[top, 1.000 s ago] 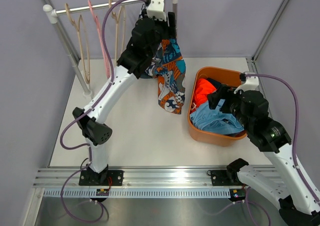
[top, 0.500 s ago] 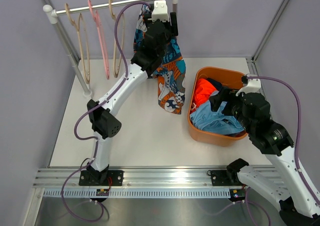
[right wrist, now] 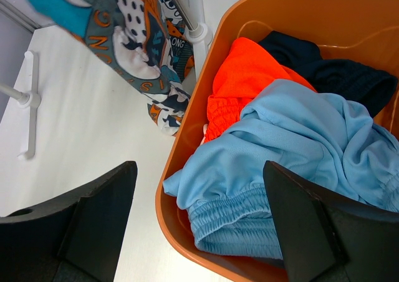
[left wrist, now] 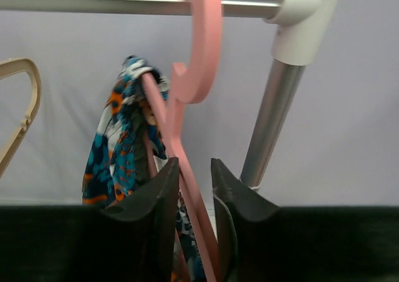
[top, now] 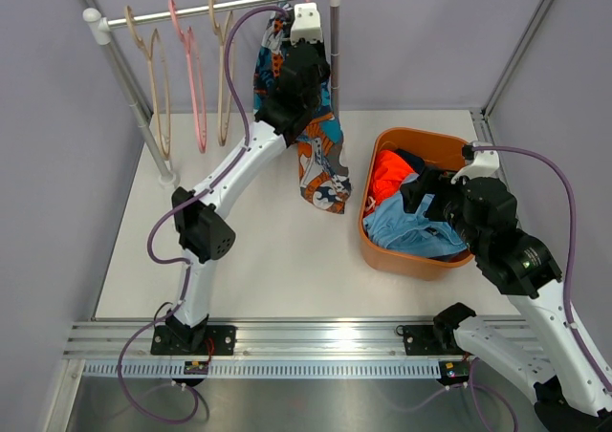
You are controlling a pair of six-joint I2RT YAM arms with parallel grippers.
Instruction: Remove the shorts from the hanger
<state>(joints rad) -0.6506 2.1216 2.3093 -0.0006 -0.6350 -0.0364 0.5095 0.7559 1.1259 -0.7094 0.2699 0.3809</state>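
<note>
Two robot arms at a desk with a clothes rail; one pair of printed shorts hangs on it and three pairs lie in a basket.

The left end effector (left wrist: 194,166) is raised to the rail (top: 210,10) along the desk's far edge. Its fingers are nearly together, with the neck of a pink hanger (left wrist: 199,57) between them; a firm pinch cannot be confirmed. The blue-orange-white print shorts (top: 320,155) drape from that hanger, just behind and below the fingers. By the desk's right edge, an orange basket (top: 382,250) holds the light blue shorts (right wrist: 293,145), orange-red shorts (right wrist: 249,76) and dark navy shorts (right wrist: 336,70). The right end effector (right wrist: 199,170) hovers above the basket, spread wide and holding nothing.
</note>
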